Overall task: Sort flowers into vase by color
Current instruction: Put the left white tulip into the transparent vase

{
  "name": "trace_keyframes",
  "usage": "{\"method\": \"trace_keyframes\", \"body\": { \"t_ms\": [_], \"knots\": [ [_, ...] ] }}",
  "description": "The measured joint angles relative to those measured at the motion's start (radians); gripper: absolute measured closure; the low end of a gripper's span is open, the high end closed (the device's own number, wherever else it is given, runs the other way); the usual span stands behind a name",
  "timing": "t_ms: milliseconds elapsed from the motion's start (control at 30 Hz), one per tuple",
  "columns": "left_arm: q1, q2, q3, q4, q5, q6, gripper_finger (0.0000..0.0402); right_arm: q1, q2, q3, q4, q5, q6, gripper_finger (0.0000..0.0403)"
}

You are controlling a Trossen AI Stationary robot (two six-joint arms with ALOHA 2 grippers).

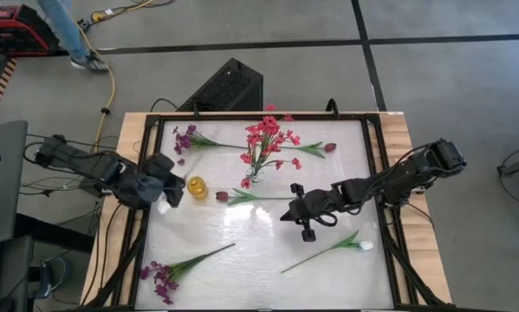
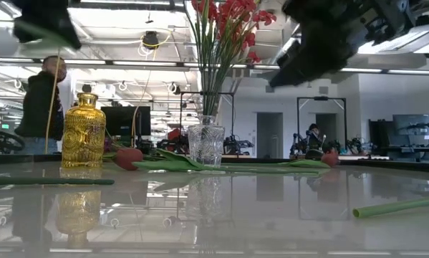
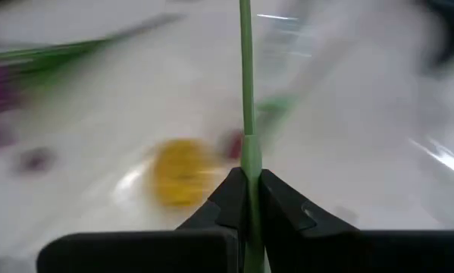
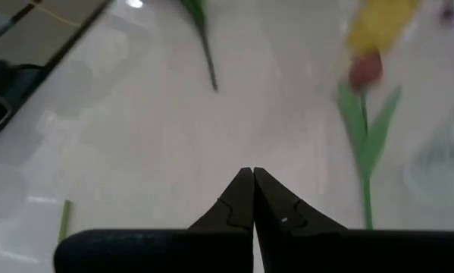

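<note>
**Eng:** Left gripper [image 3: 248,178] fingers are clamped on a thin green stem [image 3: 246,91]. From above, the gripper sits at the left edge of the bench [image 1: 242,251], just beside the yellow vase [image 1: 197,186]. The level view shows the stem hanging free next to that vase, clear of the bench.

**Op:** Which colour is it?

**Eng:** Can't tell for sure. A pale blob shows under the gripper from above, possibly a white bud. Check it before you commit.

**Op:** Step?

**Eng:** I judge it as carry-away-from-vase, with laying down not yet done. The red-pink sprigs [image 1: 268,139] already stand in the clear vase [image 2: 205,143]. Next you need to get the stem away from the yellow vase and lower it flat onto the bench before releasing.

**Op:** Right side?

**Eng:** Right gripper [image 1: 304,212] has its fingers together on nothing and hangs over mid-bench. You still have a maroon bud flower [image 1: 242,197], a white-bud flower [image 1: 337,247] and purple sprigs [image 1: 168,273] lying flat.
</note>
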State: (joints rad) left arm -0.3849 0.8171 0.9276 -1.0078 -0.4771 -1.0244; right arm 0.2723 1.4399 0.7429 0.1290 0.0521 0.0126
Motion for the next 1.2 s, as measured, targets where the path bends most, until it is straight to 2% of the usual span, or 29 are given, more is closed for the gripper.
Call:
{"method": "trace_keyframes", "body": {
  "t_ms": [167,233,367,467,567,700,767,933,1100,1200],
  "knots": [
    [-0.048,0.036,-0.032,0.306,0.152,0.184,0.0388,0.054,0.0,0.0,0.112,0.0,-0.272,0.0372],
    [-0.071,0.068,-0.036,0.336,0.178,0.193,0.0388,0.084,0.0,0.0,0.134,0.016,-0.376,0.0373],
    [-0.123,0.109,-0.036,0.33,0.194,0.137,0.0388,0.147,0.0,0.015,0.157,0.144,-0.537,0.0377],
    [-0.187,0.131,-0.036,0.348,0.223,0.193,0.0388,0.183,0.0,0.054,0.162,0.234,-0.595,0.0377],
    [-0.261,0.148,-0.037,0.392,0.218,0.289,0.0388,0.2,0.0,0.09,0.161,0.28,-0.582,0.0373],
    [-0.322,0.15,-0.037,0.457,0.028,0.361,0.0388,0.206,0.0,0.117,0.157,0.288,-0.506,0.0369],
    [-0.347,0.145,-0.037,0.475,-0.012,0.383,0.0388,0.206,0.0,0.122,0.154,0.29,-0.474,0.0368],
    [-0.368,0.181,-0.037,0.499,0.097,0.373,0.0388,0.215,0.0,0.139,0.157,0.292,-0.397,0.0368],
    [-0.363,0.29,-0.037,0.514,0.078,0.329,0.0388,0.269,0.007,0.163,0.12,0.296,-0.404,0.0367],
    [-0.358,0.377,-0.037,0.544,0.132,0.304,0.0388,0.321,0.03,0.18,0.081,0.396,-0.385,0.0367]
  ]
}}
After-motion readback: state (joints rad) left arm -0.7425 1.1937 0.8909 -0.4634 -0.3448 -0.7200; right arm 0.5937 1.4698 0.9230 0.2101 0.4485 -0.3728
